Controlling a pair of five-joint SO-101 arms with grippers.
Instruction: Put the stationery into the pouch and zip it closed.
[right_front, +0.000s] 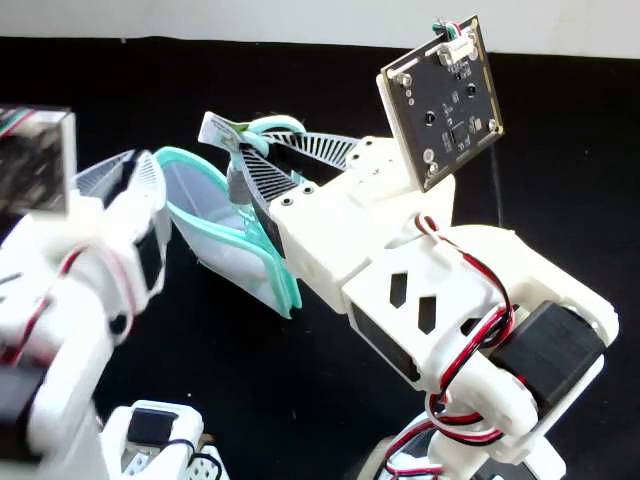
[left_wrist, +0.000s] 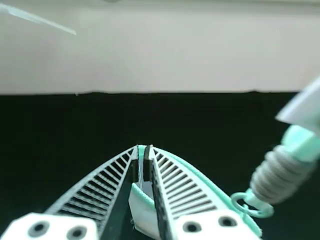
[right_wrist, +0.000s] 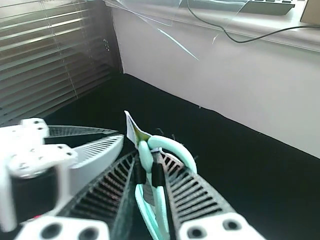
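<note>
The right claw (right_wrist: 146, 165) is closed narrow on a teal and grey item (right_front: 235, 250). It pinches the item just beside a teal loop (right_wrist: 170, 150) and a small white tag (right_wrist: 132, 129). The pouch is in the left claw (left_wrist: 143, 152), which is also closed tight, on the rim and a fold of the white fabric at one end. So the pouch hangs from the left claw only, above the black bench (right_front: 250, 400) as far as I can judge.

A grey ribbed piece with a teal ring (left_wrist: 277, 172) hangs at the right claw's end. It may be part of that item, but I cannot say for sure. Whether the stationery is inside, I cannot tell. Behind the bench stands a pale wall (left_wrist: 150, 50).
</note>
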